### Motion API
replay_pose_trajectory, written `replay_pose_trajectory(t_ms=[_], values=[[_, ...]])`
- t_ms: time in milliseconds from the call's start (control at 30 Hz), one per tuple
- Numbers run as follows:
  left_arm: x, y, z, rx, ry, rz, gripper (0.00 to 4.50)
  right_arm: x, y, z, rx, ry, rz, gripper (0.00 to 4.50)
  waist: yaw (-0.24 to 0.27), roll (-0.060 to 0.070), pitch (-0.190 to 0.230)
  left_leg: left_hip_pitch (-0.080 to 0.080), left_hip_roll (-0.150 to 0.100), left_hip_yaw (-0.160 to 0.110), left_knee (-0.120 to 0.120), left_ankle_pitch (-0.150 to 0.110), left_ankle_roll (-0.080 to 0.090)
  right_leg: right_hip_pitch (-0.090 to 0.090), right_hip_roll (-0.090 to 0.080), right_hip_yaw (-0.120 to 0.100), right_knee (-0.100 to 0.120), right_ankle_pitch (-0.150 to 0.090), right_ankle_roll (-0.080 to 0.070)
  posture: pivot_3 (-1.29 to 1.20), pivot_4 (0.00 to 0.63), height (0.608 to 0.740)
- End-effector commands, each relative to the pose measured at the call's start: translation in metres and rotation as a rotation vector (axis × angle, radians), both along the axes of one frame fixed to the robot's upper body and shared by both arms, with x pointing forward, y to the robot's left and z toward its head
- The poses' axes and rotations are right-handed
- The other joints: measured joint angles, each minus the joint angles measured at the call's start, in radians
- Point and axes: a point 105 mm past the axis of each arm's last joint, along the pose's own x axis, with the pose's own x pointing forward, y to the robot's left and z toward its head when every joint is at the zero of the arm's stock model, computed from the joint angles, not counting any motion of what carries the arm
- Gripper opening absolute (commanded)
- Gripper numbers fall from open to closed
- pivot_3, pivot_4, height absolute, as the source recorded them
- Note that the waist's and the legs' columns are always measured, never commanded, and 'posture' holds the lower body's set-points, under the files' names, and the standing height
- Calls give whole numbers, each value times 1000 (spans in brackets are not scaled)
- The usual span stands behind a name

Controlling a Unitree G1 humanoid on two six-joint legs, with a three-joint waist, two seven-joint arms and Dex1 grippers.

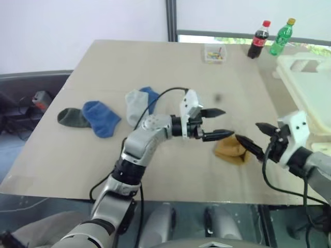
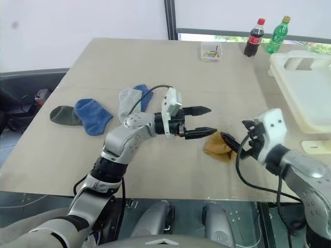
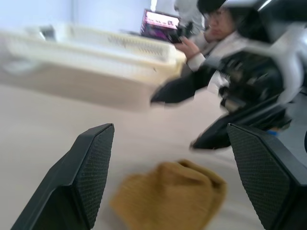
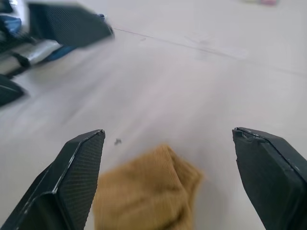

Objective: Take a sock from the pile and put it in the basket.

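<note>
Both grippers stand with fingers spread wide and hold nothing. From the left eye view, the left gripper [image 1: 216, 124] points level toward the robot's right, above the table [image 1: 155, 62], and the right gripper [image 1: 257, 137] faces it from the other side. A mustard sock [image 1: 230, 150] lies crumpled on the table between them, just below both sets of fingertips, apart from the rest of the pile. That pile sits well to the left: a dark green sock [image 1: 72, 118], a blue sock [image 1: 101, 118], a grey-white sock [image 1: 136, 105] and a second blue sock [image 1: 151, 96] partly under it. The cream basket [image 1: 309, 88] stands at the table's right edge. 2 bottles, 1 cola bottle [image 1: 258, 40] and 1 green bottle [image 1: 281, 37], stand at the far edge beside a small clear box [image 1: 213, 53].

From the left wrist view, the mustard sock lies on the table between the 2 black fingers [image 3: 86, 177], with the right gripper and the basket beyond; a person sits further back.

From the right wrist view, the same sock lies low between that gripper's fingers [image 4: 72, 182], untouched, with the left gripper beyond.
</note>
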Motion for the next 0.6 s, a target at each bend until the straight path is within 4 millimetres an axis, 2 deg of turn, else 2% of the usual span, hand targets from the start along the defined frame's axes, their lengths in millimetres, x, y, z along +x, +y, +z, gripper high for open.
replay_pose_trajectory(t_ms=[33, 200, 367, 600], values=[[-11, 13, 9, 40, -116, -66, 4026, 4, -2, -27, -75, 108, 15, 4416, -2, 0, 0, 0, 0, 0, 0, 0, 0, 0, 0, 0, 0, 0, 0, 0, 150, 740], [-23, 38, -8, 156, -54, -149, 4026, 0, -8, -59, -176, 225, 71, 4416, -8, 2, 1, 0, 0, 1, -2, 0, 0, -2, 1, 1, 0, 0, 0, 0, 150, 740], [-31, 52, -19, 225, -35, -149, 4026, 3, -12, -74, -219, 277, 109, 4416, -10, 1, 1, 1, 1, 1, -1, 0, 0, -1, 1, 0, 1, 0, 1, 0, 150, 740], [-35, 59, -31, 246, -24, -102, 4026, 4, 8, -91, -197, 338, 229, 4416, -27, -1, 0, 4, 2, 1, 0, 0, 0, 2, 2, 1, 0, 0, 0, 0, 150, 740]])
